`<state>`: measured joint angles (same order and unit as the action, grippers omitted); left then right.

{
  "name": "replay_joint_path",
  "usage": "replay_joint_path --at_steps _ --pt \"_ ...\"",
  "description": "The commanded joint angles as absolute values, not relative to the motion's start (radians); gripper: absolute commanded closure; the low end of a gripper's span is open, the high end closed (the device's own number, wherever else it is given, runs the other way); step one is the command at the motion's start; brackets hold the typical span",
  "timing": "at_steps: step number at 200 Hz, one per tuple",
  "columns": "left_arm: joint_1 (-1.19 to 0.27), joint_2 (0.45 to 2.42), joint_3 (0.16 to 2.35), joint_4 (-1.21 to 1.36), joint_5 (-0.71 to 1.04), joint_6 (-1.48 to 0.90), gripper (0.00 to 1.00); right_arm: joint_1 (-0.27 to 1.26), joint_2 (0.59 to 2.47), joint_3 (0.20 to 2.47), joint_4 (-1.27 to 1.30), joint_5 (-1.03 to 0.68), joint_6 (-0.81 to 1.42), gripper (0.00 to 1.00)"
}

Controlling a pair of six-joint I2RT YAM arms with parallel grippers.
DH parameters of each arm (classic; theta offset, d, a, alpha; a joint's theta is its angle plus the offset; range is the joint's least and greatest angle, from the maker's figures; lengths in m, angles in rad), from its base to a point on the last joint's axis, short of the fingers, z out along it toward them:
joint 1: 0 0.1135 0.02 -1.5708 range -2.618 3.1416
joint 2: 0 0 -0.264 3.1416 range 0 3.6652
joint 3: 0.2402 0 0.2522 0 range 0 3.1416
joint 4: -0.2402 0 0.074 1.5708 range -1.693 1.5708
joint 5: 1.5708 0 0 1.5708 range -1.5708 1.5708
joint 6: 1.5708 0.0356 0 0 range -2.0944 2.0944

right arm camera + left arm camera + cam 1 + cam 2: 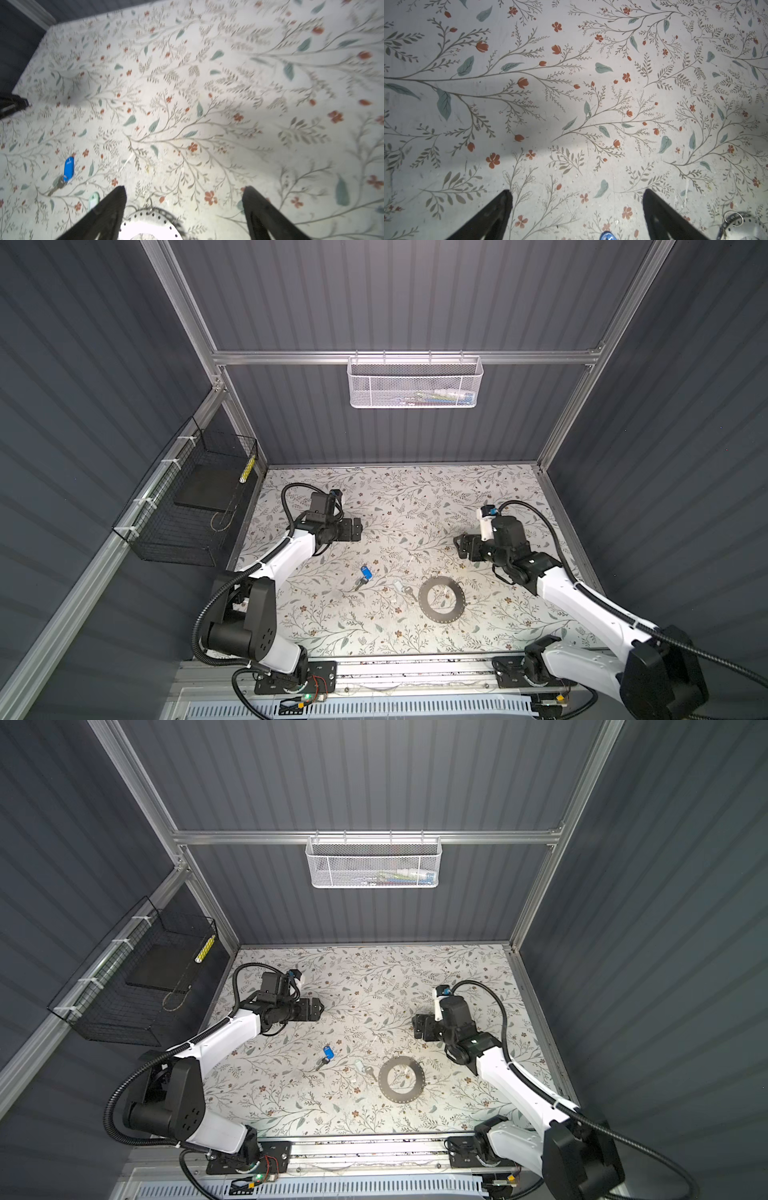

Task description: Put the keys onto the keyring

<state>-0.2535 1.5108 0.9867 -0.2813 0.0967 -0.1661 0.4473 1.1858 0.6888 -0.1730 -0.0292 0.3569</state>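
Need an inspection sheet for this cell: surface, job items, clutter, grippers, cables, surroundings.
surface: floral-print tabletop, scuffed in places.
job's things: blue-headed key and whitish-headed key lie loose, left of the keyring in both top views; neither is on it.
clutter: nothing seen.
grippers: left gripper and right gripper held above the surface, jaws open, empty.
cables: black conduit loops over each wrist; thin wires at the left base.
surroundings: white mesh basket on the back rail, black wire basket on the left wall, grey ribbed walls.
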Motion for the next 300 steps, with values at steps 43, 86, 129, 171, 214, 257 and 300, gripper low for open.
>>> replay_joint_path --at_steps 43,86,129,171,214,257,300 --pt "-0.245 1.518 0.979 -0.345 0.156 -0.19 0.06 0.616 1.409 0.791 -0.325 -0.002 0.463 0.27" --pt "-0.245 1.519 0.99 -0.351 0.166 -0.196 0.1 0.665 1.473 0.812 -0.318 -0.014 0.48 0.28" --pt "-0.245 1.532 0.995 -0.344 0.182 -0.204 0.15 0.664 1.508 0.857 -0.351 -0.043 0.472 0.46" --pt "-0.245 1.543 1.002 -0.345 0.202 -0.204 0.2 0.655 1.584 0.9 -0.383 -0.079 0.459 0.59" --pt "-0.245 1.547 1.001 -0.345 0.203 -0.198 0.25 0.636 1.613 0.916 -0.382 -0.099 0.46 0.65" --pt "-0.245 1.556 1.004 -0.347 0.21 -0.197 0.27 0.622 1.636 0.927 -0.383 -0.128 0.452 0.67" --pt "-0.245 1.564 1.008 -0.348 0.215 -0.196 0.29 0.612 1.659 0.935 -0.414 -0.145 0.453 0.68"
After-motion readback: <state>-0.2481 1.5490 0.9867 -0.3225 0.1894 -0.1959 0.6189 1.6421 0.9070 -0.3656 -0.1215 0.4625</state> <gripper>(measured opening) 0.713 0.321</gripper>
